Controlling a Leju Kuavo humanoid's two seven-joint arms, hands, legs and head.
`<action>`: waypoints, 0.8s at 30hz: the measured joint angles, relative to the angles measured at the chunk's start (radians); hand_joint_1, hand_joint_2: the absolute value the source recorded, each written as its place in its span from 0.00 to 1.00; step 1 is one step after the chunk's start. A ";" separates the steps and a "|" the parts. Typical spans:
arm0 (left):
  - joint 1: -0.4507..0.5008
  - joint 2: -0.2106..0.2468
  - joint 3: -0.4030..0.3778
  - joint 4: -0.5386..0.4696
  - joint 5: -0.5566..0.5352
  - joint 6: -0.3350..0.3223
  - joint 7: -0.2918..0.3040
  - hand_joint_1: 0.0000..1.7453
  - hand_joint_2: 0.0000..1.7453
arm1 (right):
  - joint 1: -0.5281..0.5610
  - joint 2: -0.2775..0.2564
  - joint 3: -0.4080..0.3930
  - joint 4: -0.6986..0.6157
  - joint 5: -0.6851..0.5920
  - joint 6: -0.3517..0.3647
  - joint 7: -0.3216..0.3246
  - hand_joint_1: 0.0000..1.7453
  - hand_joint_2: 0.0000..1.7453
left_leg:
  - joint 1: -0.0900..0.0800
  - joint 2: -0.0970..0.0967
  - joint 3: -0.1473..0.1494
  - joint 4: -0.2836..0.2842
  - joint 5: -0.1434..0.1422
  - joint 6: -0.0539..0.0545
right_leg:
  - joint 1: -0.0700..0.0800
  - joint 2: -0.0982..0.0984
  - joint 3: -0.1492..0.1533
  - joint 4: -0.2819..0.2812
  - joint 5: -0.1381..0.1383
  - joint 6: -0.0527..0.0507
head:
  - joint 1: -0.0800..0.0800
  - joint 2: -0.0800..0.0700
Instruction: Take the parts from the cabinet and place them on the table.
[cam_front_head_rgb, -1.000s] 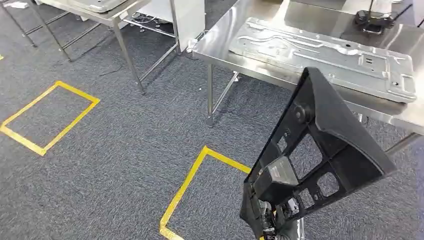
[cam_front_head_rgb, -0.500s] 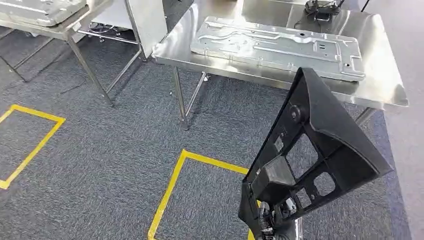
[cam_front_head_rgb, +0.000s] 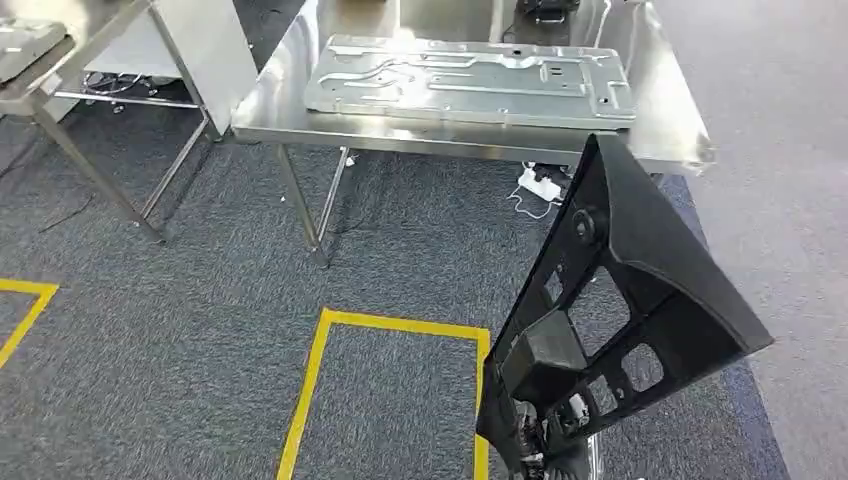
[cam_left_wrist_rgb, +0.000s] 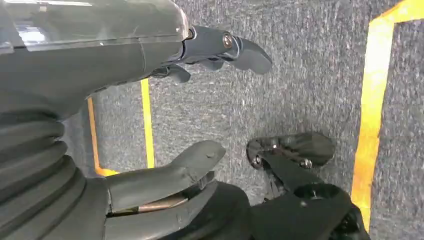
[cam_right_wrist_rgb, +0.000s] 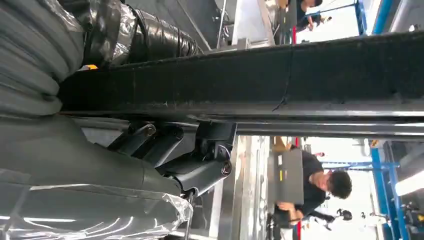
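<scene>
Black plastic part (cam_front_head_rgb: 625, 320), clamped low in the right hand (cam_right_wrist_rgb: 165, 155) with its fingers around its edge, stands tall over the carpet, well short of the steel table (cam_front_head_rgb: 270, 110).

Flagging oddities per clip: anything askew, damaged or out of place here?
Nothing stands out. The right hand grips the black plastic frame part, the stamped metal sheet panel lies flat on the steel table, and the left hand holds nothing.
</scene>
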 joint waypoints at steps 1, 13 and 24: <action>-0.001 0.000 0.000 0.000 0.000 0.000 0.000 0.00 1.00 | 0.000 0.000 0.000 0.000 0.000 0.000 0.000 1.00 1.00 | 0.002 0.001 -0.001 0.003 -0.007 -0.007 | -0.012 0.014 0.005 -0.010 0.006 -0.010 | 0.000 0.000; -0.003 0.009 0.005 0.000 0.001 -0.008 0.006 0.00 1.00 | -0.019 -0.003 0.026 0.027 0.029 -0.059 0.023 1.00 1.00 | -0.004 -0.147 -0.033 0.015 -0.012 0.021 | -0.002 0.130 0.001 -0.005 -0.002 -0.006 | 0.000 0.000; 0.017 0.021 0.026 0.000 0.013 -0.013 0.022 0.00 1.00 | -0.058 -0.018 0.068 0.112 0.057 -0.133 0.043 1.00 1.00 | 0.002 -0.116 0.042 -0.006 -0.036 0.046 | -0.015 0.042 -0.159 0.234 -0.045 0.039 | 0.001 0.000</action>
